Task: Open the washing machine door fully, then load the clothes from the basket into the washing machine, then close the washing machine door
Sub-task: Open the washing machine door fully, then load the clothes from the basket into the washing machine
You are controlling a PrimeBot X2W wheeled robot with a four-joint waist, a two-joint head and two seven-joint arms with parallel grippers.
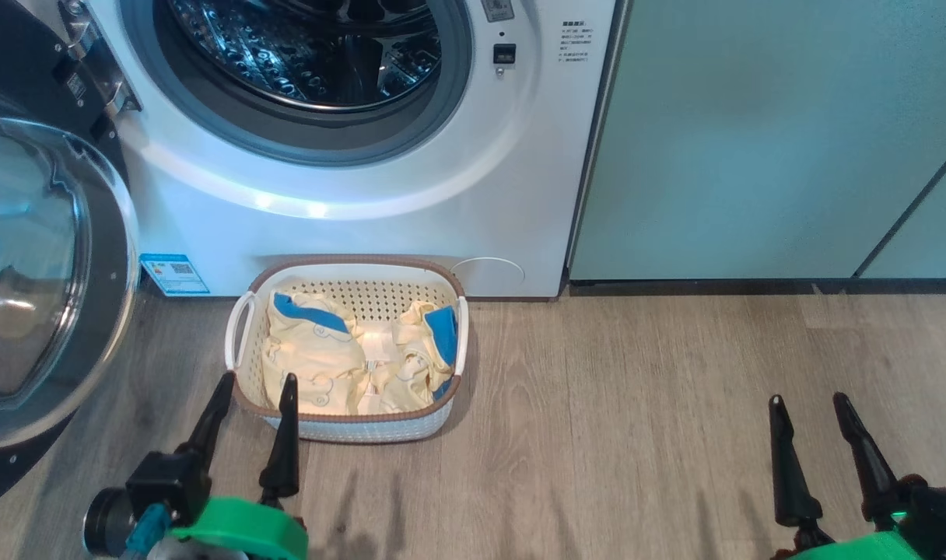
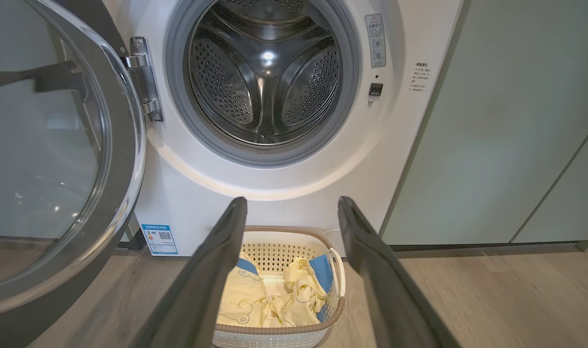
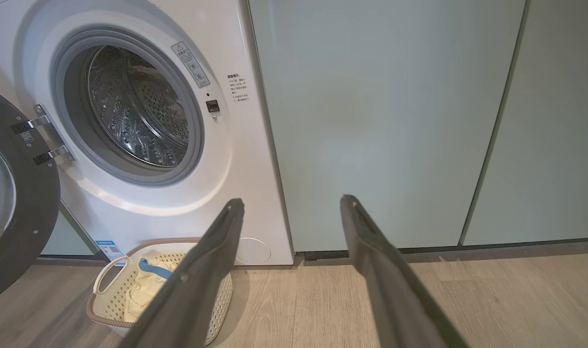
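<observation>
Left gripper [image 1: 258, 379] & right gripper [image 1: 807, 399] both apart, empty; clothes [image 1: 317, 358] look light, soft, floppy, so prob. pinch a bunched top fold.

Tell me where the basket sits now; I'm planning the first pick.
In the head view the basket stands on the floor left of centre, at the foot of the washing machine, beyond the left gripper.

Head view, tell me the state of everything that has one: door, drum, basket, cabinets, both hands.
Washing machine door: wide open, standing at the left.
Drum: empty.
Basket: upright on the floor, clothes inside.
Cabinet doors: shut.
Left hand: open, empty, near the basket.
Right hand: open, empty, above bare floor.
</observation>
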